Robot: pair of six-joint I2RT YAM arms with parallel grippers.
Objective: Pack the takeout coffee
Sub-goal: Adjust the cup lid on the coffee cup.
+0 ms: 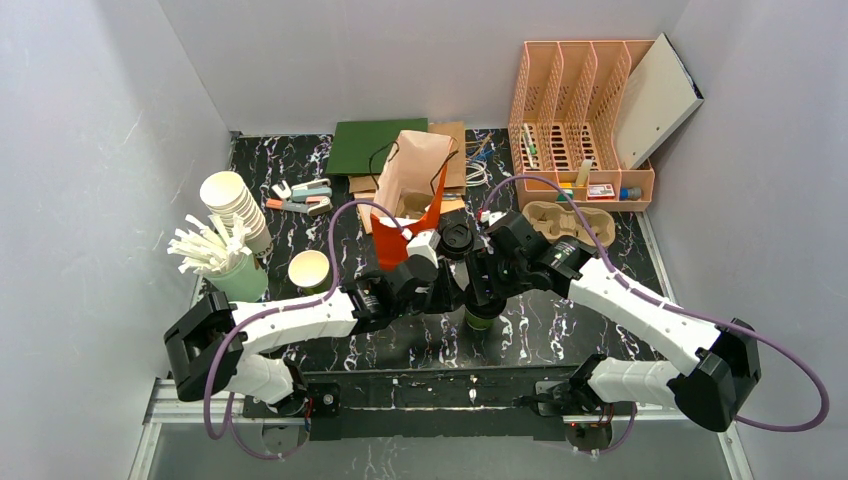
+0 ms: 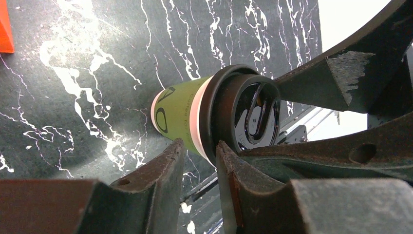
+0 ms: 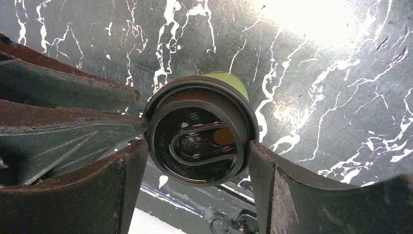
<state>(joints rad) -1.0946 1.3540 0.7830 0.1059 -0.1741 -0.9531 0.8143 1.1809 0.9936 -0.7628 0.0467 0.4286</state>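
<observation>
The right hand [image 3: 197,152] clasps the coffee cup [image 3: 200,113] by its lid near the tabletop [image 1: 570,335] front edge; the left hand [image 2: 198,146] crowds the rim, grip unclear

This was a robotics lab cell dressed up as a coffee counter. Bare grey partition walls [image 1: 100,150] boxed in a small black marble-patterned table [image 1: 560,340]. Two white robot arms [image 1: 290,320] stood bolted to an aluminium rail [image 1: 440,405] at its near edge, trailing purple cables [image 1: 800,400]. The props were café and office stock: a stack of white paper cups [image 1: 238,205], a brown paper bag [image 1: 415,165], a cardboard cup carrier [image 1: 570,222], a takeout coffee [image 1: 483,318], staplers [image 1: 300,197] and a pink file rack [image 1: 570,90].
</observation>
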